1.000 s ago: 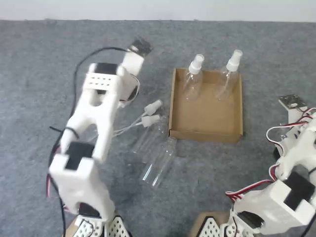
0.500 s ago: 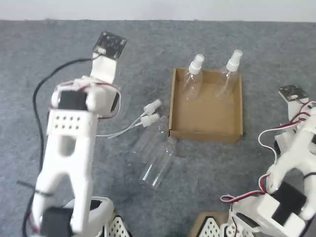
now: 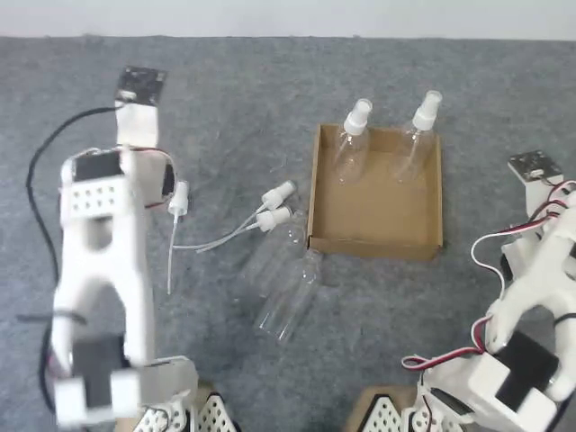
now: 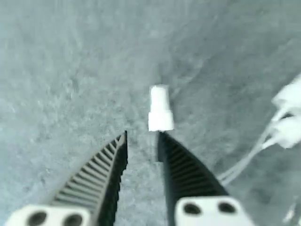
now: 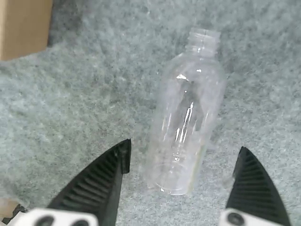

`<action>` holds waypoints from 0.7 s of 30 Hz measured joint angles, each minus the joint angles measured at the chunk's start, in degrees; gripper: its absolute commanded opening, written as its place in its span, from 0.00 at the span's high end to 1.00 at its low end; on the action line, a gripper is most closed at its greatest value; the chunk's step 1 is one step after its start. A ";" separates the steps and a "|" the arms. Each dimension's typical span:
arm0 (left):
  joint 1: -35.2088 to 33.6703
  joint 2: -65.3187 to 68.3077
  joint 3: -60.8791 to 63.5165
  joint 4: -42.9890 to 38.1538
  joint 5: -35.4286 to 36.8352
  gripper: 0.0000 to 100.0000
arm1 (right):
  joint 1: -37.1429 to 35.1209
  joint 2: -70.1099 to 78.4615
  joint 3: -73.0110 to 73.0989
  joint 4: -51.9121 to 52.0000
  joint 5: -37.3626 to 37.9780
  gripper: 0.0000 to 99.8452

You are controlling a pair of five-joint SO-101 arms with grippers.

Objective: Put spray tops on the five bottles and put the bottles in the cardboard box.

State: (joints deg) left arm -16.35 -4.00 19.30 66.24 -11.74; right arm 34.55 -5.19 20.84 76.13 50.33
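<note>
The left end effector [image 4: 142, 137] hangs over the grey felt-covered tabletop [image 3: 225, 99]. Its black toothed jaws are a narrow gap apart and grip nothing. A white plastic spray top [image 4: 160, 109] sits just beyond their tips. The right end effector [image 5: 184, 148] is spread wide and empty, and an uncapped clear plastic bottle [image 5: 188, 117] lies between its jaws. Two capped clear bottles [image 3: 353, 139] rest in the shallow brown cardboard box [image 3: 376, 241]. Two more uncapped bottles [image 3: 286, 288] lie on the tabletop near its front corner.
</note>
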 measured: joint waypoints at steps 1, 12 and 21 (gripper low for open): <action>-0.18 2.90 -1.14 0.00 0.00 0.86 | 0.00 0.00 0.00 0.09 0.00 0.71; 0.53 22.86 -13.10 -0.09 -0.18 0.86 | -0.09 0.00 0.00 0.09 0.00 0.71; 0.62 34.81 -20.92 -1.85 -0.18 0.87 | -0.09 0.00 0.00 0.09 0.00 0.71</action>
State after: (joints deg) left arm -15.74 30.81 -1.63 64.40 -11.91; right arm 34.46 -5.19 20.84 76.22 50.33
